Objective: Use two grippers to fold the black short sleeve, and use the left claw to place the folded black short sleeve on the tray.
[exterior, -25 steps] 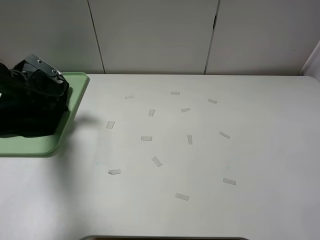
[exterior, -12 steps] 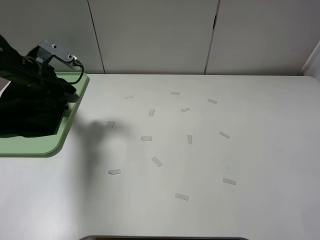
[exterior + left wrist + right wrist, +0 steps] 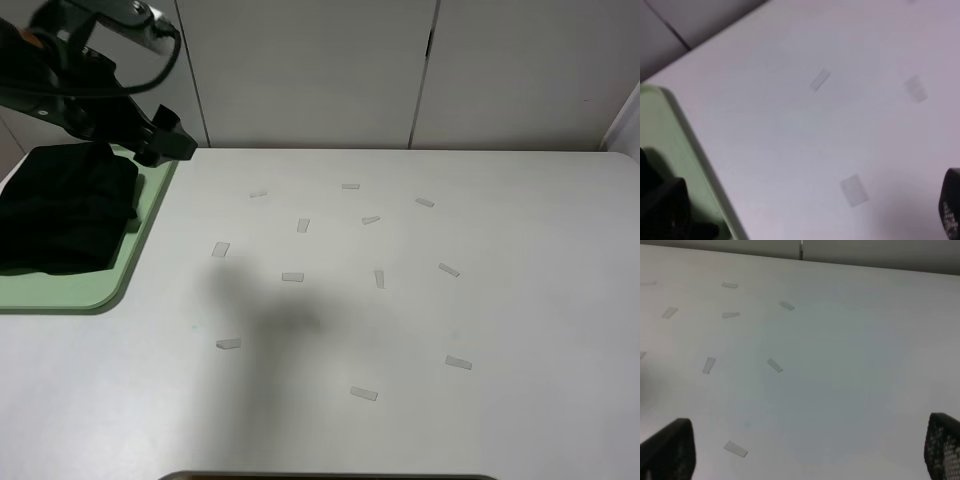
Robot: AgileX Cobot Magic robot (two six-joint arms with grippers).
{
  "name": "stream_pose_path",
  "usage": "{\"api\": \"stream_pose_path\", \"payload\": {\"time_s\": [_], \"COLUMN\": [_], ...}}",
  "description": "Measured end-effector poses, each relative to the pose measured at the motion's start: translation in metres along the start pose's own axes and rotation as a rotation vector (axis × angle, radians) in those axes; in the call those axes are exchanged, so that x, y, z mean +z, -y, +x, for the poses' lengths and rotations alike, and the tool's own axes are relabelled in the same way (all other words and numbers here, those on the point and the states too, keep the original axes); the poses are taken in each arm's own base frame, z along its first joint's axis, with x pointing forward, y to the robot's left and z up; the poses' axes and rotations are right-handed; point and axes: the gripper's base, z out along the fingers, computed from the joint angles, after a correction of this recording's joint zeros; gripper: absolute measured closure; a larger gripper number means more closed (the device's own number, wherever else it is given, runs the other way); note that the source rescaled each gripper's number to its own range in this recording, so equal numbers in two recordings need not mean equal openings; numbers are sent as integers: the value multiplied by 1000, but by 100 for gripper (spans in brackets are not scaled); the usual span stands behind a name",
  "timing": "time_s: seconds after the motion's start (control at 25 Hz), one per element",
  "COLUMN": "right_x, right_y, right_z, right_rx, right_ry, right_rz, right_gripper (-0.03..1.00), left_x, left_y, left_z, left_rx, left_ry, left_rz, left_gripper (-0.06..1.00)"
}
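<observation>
Folded shirt on tray; both jaws spread wide, empty.

The black short sleeve (image 3: 62, 208) lies folded on the tray (image 3: 60, 292), at 9 o'clock on the tabletop (image 3: 400, 330). The left claw (image 3: 172, 140) hangs above the tray's far corner at about 10 o'clock, clear of the cloth, its jaws parted and holding nothing. The right gripper (image 3: 810, 452) shows only two fingertips at the edges of its wrist view, jaws spread wide over bare tabletop. Small clear strips (image 3: 314, 322) are scattered around the centre.
</observation>
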Motion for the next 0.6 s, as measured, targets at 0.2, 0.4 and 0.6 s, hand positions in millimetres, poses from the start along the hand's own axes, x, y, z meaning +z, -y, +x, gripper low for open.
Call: {"api": "stream_pose_path", "payload": {"time_s": [0.2,0.4,0.6], "right_x": [0,0,0], "right_y": [0,0,0], "right_z": [0,0,0], "right_rx": [0,0,0], "right_ry": [0,0,0], "right_rz": [0,0,0], "right_gripper": [-3,-3,-3], "left_x": [-75,-149,-212], "left_y": [12,21,30], "left_z": [11,44,83], "left_rx": [-11,-78,-124], "left_ry": [164,248,306], "left_rz": [-46,-102,-169], "left_gripper": [-5,-5,-5]}}
